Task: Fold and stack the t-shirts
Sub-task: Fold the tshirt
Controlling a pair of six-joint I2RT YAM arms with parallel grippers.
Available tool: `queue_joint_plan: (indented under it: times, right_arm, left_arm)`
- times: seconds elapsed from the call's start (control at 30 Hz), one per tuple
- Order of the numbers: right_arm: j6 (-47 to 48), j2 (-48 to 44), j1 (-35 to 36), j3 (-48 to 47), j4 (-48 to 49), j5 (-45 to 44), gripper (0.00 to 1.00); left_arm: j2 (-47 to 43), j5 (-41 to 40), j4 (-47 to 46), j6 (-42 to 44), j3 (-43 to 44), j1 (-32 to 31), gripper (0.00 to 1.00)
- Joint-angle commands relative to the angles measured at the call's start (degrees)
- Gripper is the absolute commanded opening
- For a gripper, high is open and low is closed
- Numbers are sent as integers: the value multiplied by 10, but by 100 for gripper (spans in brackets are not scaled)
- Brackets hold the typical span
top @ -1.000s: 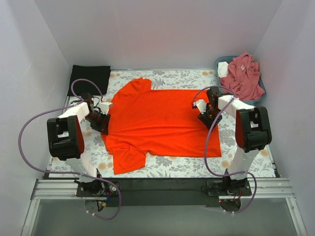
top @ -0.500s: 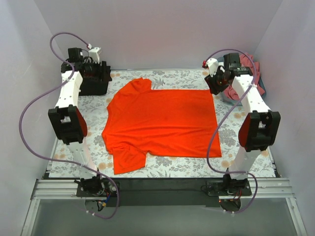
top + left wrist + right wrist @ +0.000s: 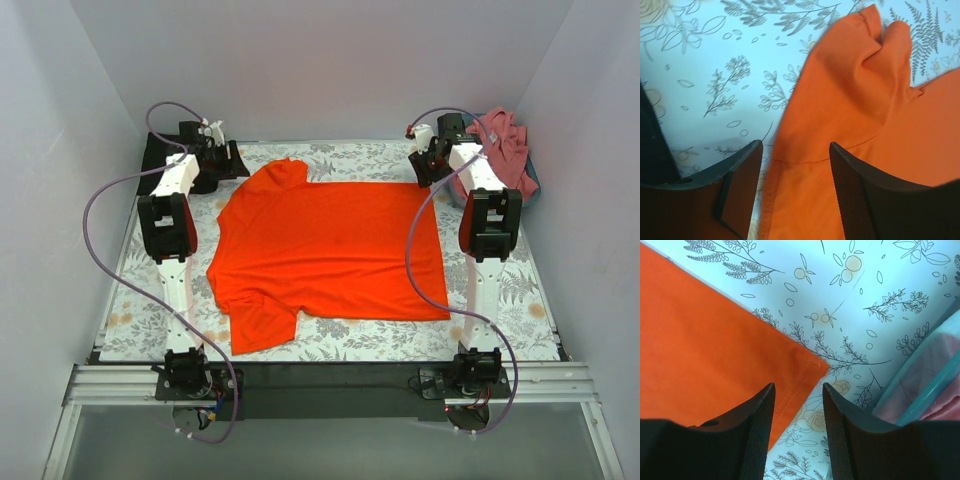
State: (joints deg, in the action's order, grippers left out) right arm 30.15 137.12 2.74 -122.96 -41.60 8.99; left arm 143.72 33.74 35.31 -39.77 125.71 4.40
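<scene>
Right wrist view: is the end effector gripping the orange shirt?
No, the right end effector hangs open above the flat orange shirt.

The left arm (image 3: 172, 190) hides much of the black shirt (image 3: 152, 165), and the pink shirt (image 3: 500, 150) covers most of the basket (image 3: 534, 183).

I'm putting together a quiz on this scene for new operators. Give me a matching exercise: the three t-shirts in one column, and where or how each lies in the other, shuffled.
Column 1
1. orange-red t-shirt
2. pink t-shirt
3. black t-shirt

Column 2
A. crumpled in the basket at the far right
B. lying at the far left corner
C. spread flat in the middle

Pairs: 1-C, 2-A, 3-B
</scene>
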Motion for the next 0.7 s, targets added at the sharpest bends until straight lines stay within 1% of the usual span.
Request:
queue_joint_plan:
  times: [0.0, 0.1, 0.27, 0.33, 0.5, 0.67]
  right_arm:
    - [-30, -7, -8, -22, 37, -8, 50]
    - [-50, -12, -11, 13, 75, -19, 49]
    - [-57, 3, -11, 23, 79, -12, 47]
    - [-59, 12, -12, 24, 79, -12, 44]
    - [-69, 24, -20, 25, 79, -7, 44]
    - [-67, 23, -18, 61, 79, -5, 47]
  left_arm:
    - [-38, -2, -48, -7, 0, -18, 55]
    - [-34, -5, -55, -1, -12, -26, 55]
    - [-27, -8, -60, -7, -7, -28, 55]
    - [-25, -10, -61, -10, 0, -28, 56]
    - [-14, -20, -69, -18, 18, -33, 58]
    - [-8, -30, -69, -16, 24, -36, 59]
